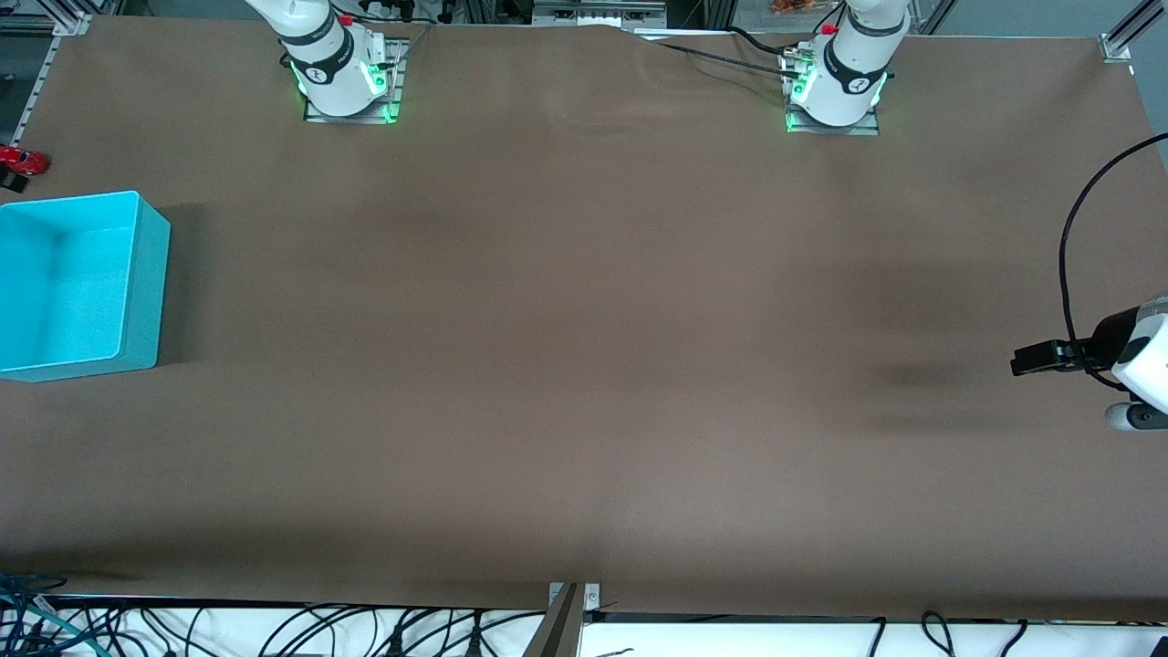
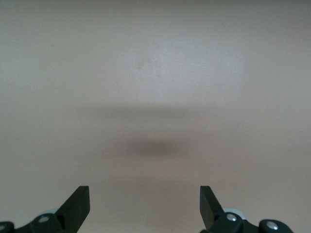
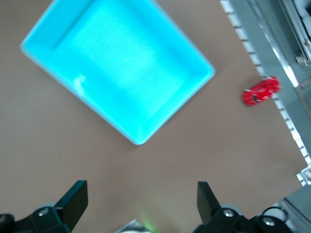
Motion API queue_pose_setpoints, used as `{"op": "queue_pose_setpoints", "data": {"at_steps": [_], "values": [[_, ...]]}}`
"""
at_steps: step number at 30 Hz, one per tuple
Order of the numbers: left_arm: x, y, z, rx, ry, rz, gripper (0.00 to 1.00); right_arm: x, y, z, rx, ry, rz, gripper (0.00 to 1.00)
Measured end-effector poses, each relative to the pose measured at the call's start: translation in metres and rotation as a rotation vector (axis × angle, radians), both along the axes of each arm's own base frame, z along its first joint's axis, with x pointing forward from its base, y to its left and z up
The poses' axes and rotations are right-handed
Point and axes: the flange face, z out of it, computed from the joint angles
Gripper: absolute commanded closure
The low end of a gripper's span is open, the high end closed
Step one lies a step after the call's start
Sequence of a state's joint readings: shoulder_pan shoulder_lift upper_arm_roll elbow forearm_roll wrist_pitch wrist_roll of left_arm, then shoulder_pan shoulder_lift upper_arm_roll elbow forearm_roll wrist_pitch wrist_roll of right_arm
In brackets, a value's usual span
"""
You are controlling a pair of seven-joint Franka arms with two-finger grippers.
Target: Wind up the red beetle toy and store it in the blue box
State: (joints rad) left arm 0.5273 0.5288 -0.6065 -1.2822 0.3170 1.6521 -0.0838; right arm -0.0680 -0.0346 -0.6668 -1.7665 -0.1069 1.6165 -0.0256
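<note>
beetle toy [image 3: 261,91] clear of right fingers [image 3: 75,198]

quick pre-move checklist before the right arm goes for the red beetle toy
1. Right gripper jaws open, nothing held: ok.
2. Red beetle toy on the table, apart from the box: ok.
3. Toy sits close to the table's edge rail: not ok, tight approach.
4. Blue box upright, open, nothing in it: ok.
5. Left gripper open over bare table at its own end, waiting: ok.
6. Toy wound: cannot tell.
</note>
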Motion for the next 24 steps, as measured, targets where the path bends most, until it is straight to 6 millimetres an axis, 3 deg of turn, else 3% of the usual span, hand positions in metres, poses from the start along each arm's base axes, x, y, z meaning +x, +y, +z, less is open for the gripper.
{"op": "queue_pose_setpoints", "data": {"at_steps": [3,7,24], "values": [[0.0,0.002,0.0,0.002,0.001,0.003,0.0,-0.034,-0.041,-0.001,-0.028,-0.036,-0.071,0.0],[0.0,0.004,0.0,0.003,0.001,0.006,0.0,-0.061,-0.069,0.002,-0.06,-0.07,-0.127,0.0],[-0.001,0.007,0.0,0.004,0.002,0.011,0.0,-0.052,-0.063,0.001,-0.063,-0.078,-0.163,0.0]]}}
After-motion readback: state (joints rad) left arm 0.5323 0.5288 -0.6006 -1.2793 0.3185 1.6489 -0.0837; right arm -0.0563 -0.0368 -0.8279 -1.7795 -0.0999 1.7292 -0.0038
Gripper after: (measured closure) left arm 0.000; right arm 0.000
